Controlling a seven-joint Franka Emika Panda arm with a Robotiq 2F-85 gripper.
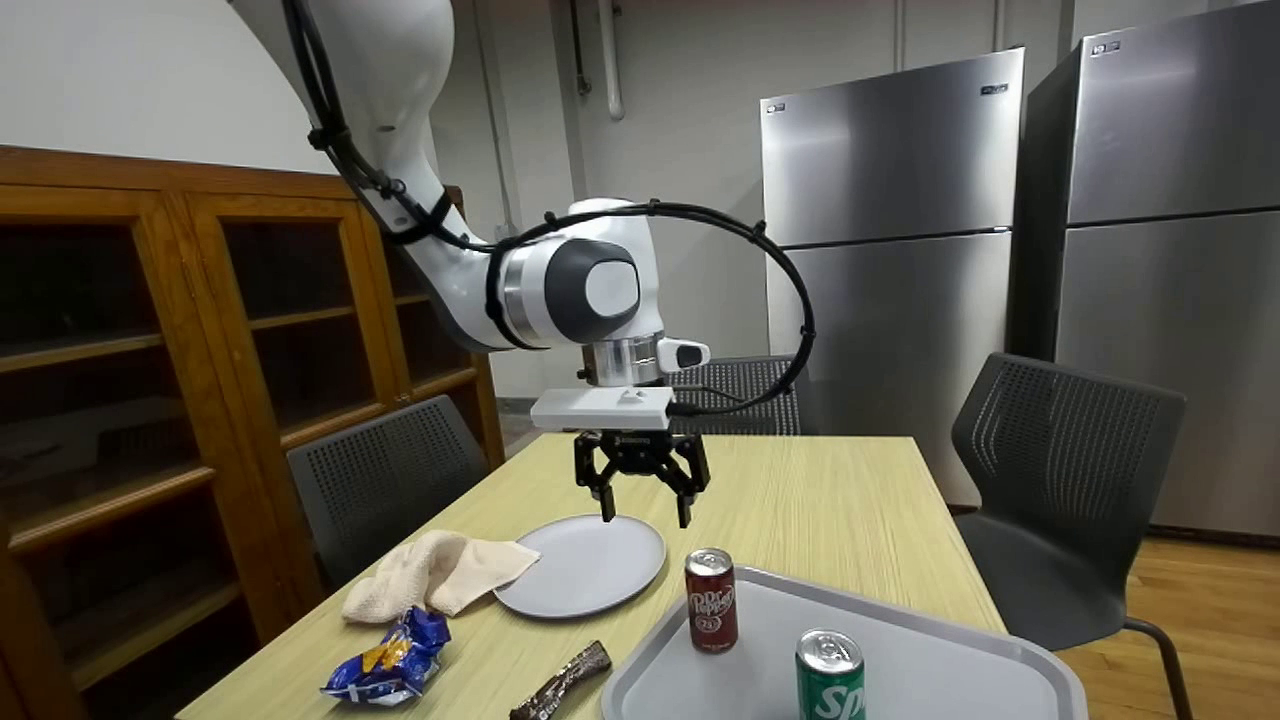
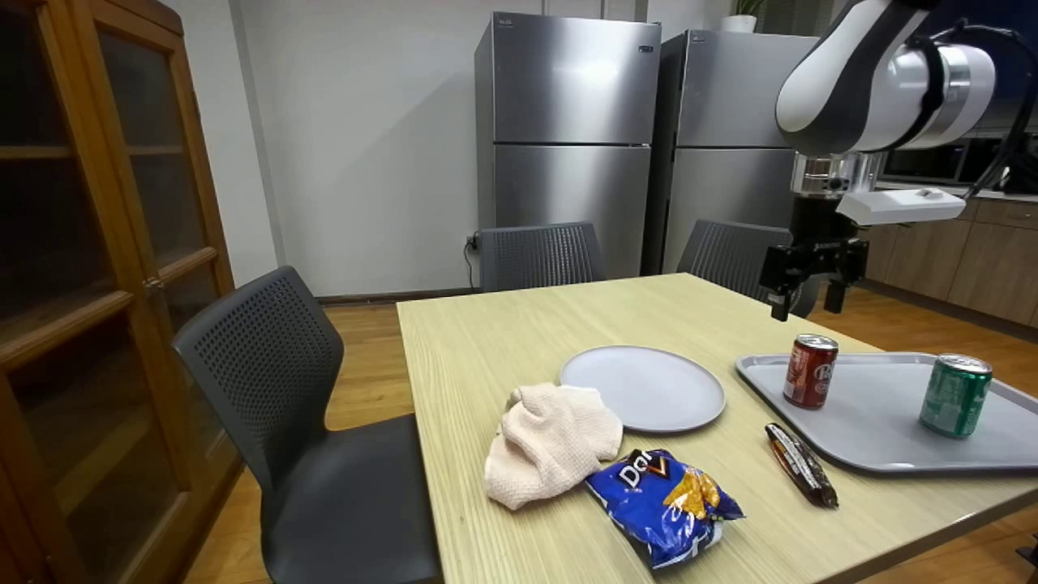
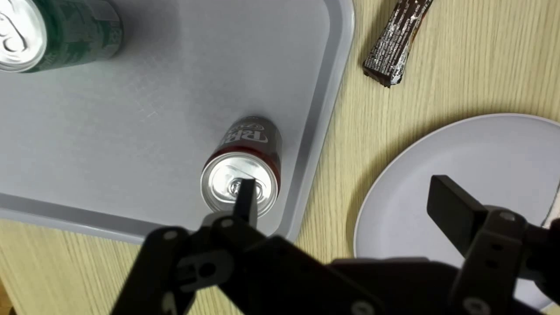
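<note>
My gripper (image 1: pixel 645 510) is open and empty above the table, also in an exterior view (image 2: pixel 807 307) and the wrist view (image 3: pixel 343 190). A dark red Dr Pepper can (image 1: pixel 711 605) stands upright near the corner of a grey tray (image 1: pixel 900 645), below the fingertips and apart from them. In the wrist view one finger overlaps the lid of this can (image 3: pixel 245 146). The other finger overlaps a light grey round plate (image 3: pixel 463 153), which lies beside the tray. A green Sprite can (image 2: pixel 957 397) stands upright farther along the tray. A dark-wrapped bar (image 2: pixel 801 466) lies beside the tray.
A cream cloth (image 2: pixel 551 446) lies crumpled against the plate. A blue Doritos bag (image 2: pixel 665 507) lies by the cloth. Dark chairs (image 1: pixel 1060 500) stand round the wooden table (image 1: pixel 830 500). A wooden cabinet (image 1: pixel 200 400) and steel refrigerators (image 1: pixel 890 300) stand beyond.
</note>
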